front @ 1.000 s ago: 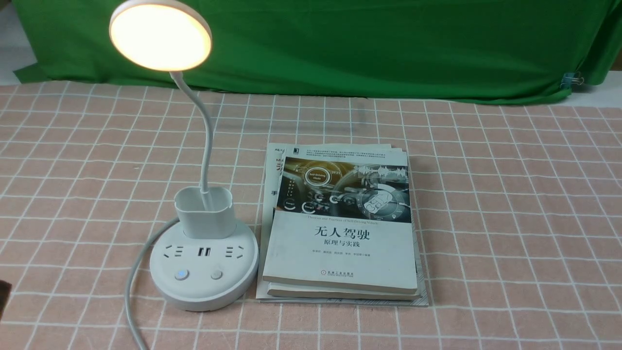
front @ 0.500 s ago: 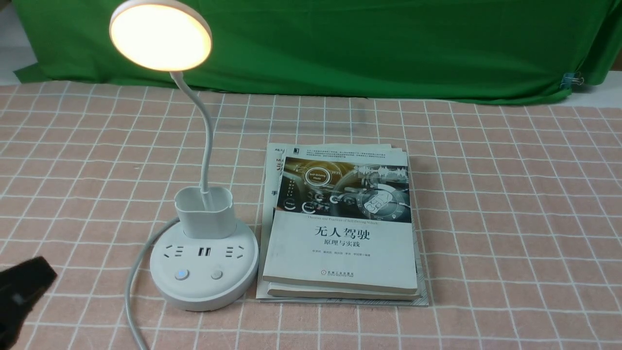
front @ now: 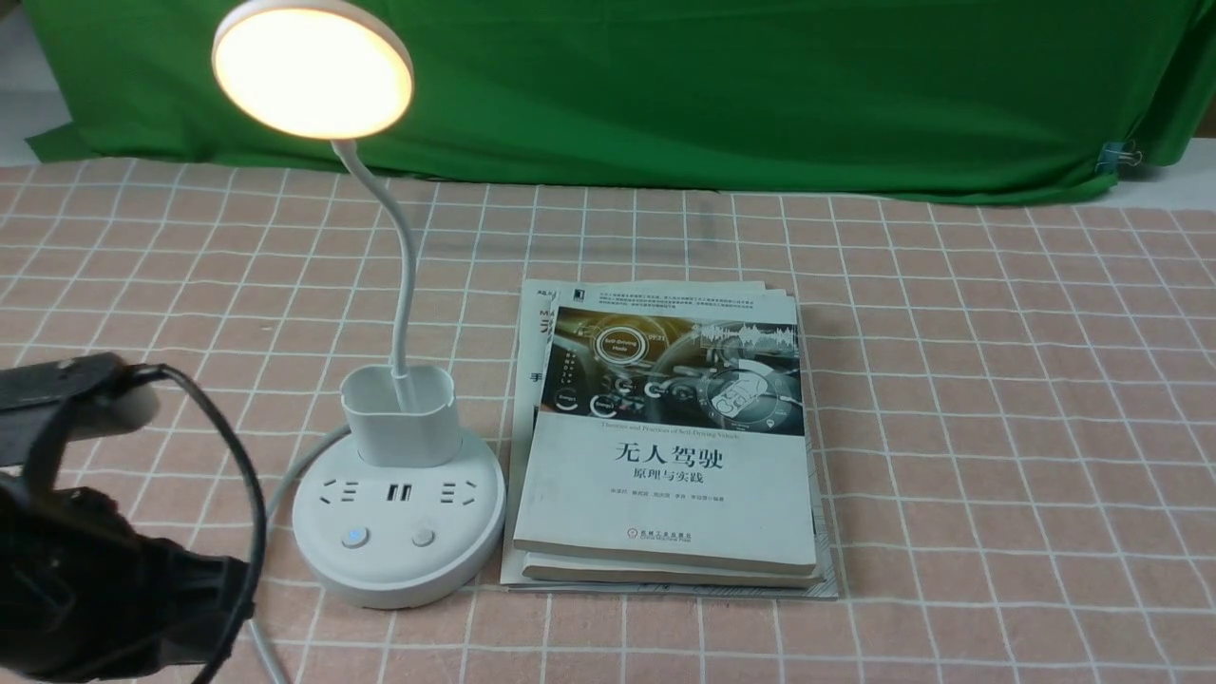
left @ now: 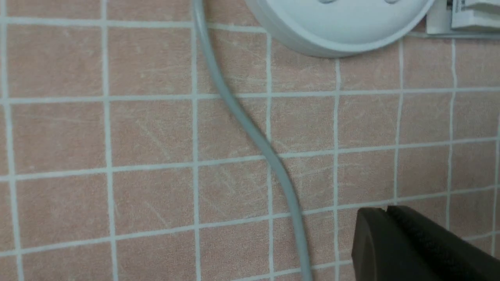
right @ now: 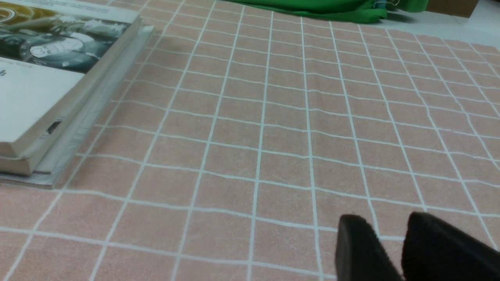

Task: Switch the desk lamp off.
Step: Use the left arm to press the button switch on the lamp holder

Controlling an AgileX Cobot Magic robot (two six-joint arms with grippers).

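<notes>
The desk lamp stands at the left of the table, its round head glowing. Its round base carries two small buttons, the left one lit blue and the right one plain. My left gripper is low at the front left, a short way left of the base and beside the white cord. In the left wrist view its jaws are pressed together with nothing between them, the cord and base edge ahead. My right gripper hovers over bare cloth, jaws slightly apart.
A stack of books lies right beside the lamp base, also seen in the right wrist view as books. A pink checked cloth covers the table. A green backdrop hangs behind.
My left arm has come down and in from the lower left corner toward the lamp base. The lamp stays lit and the books have not moved.
</notes>
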